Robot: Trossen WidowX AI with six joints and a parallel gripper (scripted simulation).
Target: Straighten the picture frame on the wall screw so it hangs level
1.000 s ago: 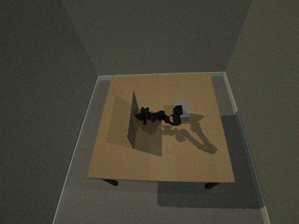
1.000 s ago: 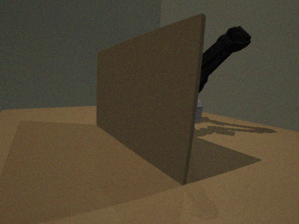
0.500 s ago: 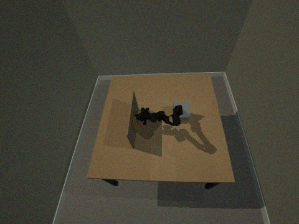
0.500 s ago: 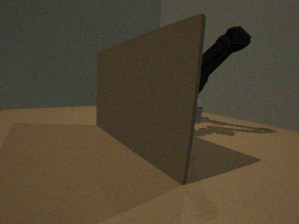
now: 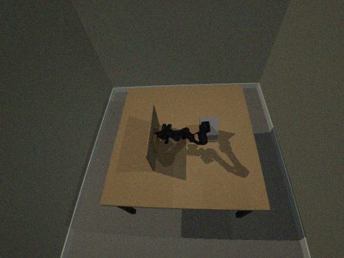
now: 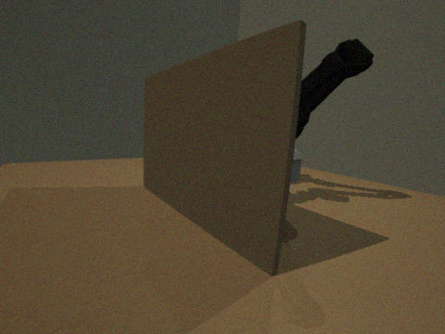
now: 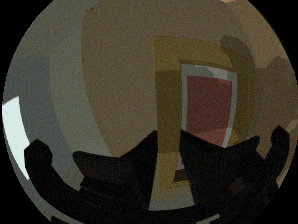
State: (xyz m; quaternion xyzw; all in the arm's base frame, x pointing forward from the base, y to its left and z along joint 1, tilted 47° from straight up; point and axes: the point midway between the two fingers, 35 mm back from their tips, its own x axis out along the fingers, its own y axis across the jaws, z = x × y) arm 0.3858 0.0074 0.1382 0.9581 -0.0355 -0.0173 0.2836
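The picture frame point(image 7: 169, 100) has a yellow-brown border, a pale inner mat and a red picture point(image 7: 207, 102). It hangs on the near face of the upright wall panel point(image 5: 150, 152) point(image 6: 218, 148) point(image 7: 120, 75). My gripper point(image 7: 167, 134) point(image 5: 156, 133) is shut on the frame's border at the side that shows left in the wrist view. In the top view the frame is seen almost edge-on, and in the exterior view the panel hides it and the gripper. The screw and the notched strip are hidden. The wide, bent wrist view does not show clearly whether the frame is level.
The panel stands on the wooden table point(image 5: 186, 97) point(image 6: 389, 288). A pale grey block point(image 5: 213, 123) point(image 6: 296, 170) is at the arm's base. The arm point(image 5: 183, 134) point(image 6: 324, 79) reaches from there to the panel. Shadows of arm and panel fall on the table and panel.
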